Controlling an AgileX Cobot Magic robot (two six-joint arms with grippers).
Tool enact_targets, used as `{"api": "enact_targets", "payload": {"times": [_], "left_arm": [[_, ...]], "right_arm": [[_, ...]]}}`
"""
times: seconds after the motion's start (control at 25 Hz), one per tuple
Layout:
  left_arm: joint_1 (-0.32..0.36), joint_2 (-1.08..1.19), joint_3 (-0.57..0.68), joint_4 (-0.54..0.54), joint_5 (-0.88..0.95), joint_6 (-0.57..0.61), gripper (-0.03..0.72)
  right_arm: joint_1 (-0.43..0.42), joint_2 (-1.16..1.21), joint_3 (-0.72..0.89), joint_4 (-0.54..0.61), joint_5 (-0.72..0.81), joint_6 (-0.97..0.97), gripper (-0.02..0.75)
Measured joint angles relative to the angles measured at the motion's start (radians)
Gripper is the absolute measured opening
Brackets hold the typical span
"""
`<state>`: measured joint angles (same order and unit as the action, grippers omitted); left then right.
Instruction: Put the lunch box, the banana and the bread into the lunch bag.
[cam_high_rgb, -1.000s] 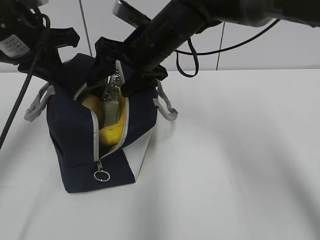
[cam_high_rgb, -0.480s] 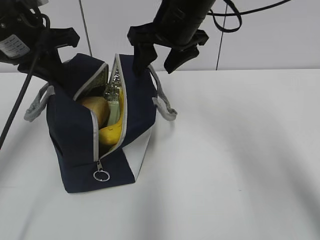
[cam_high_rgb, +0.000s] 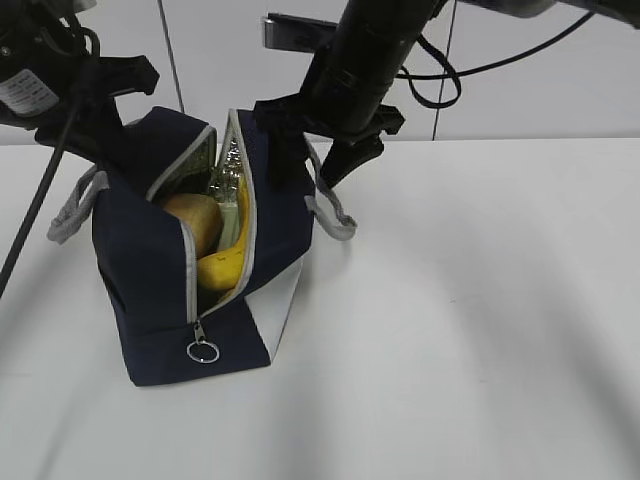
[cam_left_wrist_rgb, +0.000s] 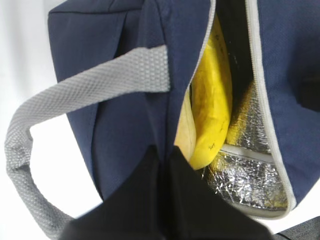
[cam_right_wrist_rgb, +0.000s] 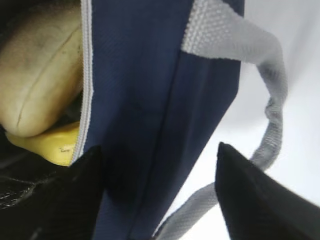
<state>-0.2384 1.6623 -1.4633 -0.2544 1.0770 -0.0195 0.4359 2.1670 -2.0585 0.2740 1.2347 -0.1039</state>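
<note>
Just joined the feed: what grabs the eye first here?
The navy-blue fabric lunch bag stands unzipped at table left, a yellow banana and golden-brown bread roll showing inside. The right pincer straddles the bag's right wall, open; the left pincer is closed on its left edge.

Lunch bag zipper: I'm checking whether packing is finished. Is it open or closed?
Open. The lunch bag gapes along its zipper, showing the banana and bread inside.

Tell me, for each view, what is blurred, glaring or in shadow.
Exterior view: the white table is overexposed, with soft grey shadows. Left wrist view: the silvery lining glints; the dark left tool is blurred. Right wrist view: the golden-brown oval bread looks soft; the dark right tool is unfocused.
</note>
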Motion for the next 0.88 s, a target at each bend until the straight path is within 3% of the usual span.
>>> {"api": "enact_targets", "payload": {"times": [0.12,0.28,0.36,0.64,0.88], "left_arm": [[0.0,0.0,0.0,0.0,0.0,0.0,0.0],[0.0,0.0,0.0,0.004,-0.001,0.0,0.0],[0.0,0.0,0.0,0.006,-0.001,0.0,0.0],[-0.008,0.0,0.0,-0.012,-0.002,0.004,0.0],[-0.095,0.0,0.0,-0.078,-0.03,0.061,0.0]], "right_arm": [[0.0,0.024,0.0,0.047,0.0,0.004,0.391],[0.0,0.033,0.0,0.07,0.0,0.006,0.094],[0.0,0.033,-0.002,0.07,0.0,0.006,0.016],[0.0,-0.025,-0.002,0.032,0.0,0.009,-0.008],[0.0,-0.111,-0.001,-0.006,0.025,0.01,-0.009]]}}
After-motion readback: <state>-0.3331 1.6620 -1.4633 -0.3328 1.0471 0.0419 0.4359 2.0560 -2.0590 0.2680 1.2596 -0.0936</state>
